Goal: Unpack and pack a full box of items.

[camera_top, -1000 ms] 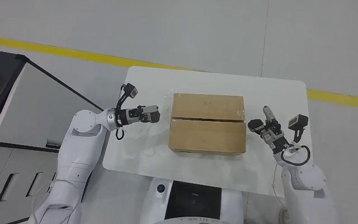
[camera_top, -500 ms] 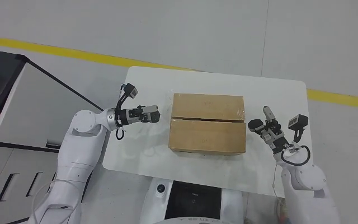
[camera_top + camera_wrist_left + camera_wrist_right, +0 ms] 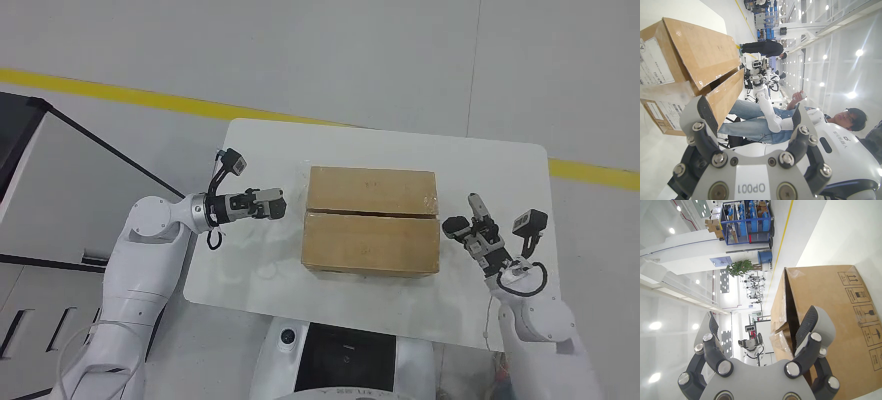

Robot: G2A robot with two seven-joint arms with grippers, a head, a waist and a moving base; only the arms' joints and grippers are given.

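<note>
Top view: right gripper (image 3: 463,216), fingers apart and empty, has edged slightly toward the cardboard box (image 3: 370,220) mid-table; left gripper (image 3: 282,203), also apart, stays beside its other end; flaps nearly closed, so unpacking seems unstarted

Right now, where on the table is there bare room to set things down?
Free: the far strip of table beyond the cardboard box, and both far corners. Crowded: the gaps between the box and the left gripper, the box and the right gripper, and the thin near edge.
</note>
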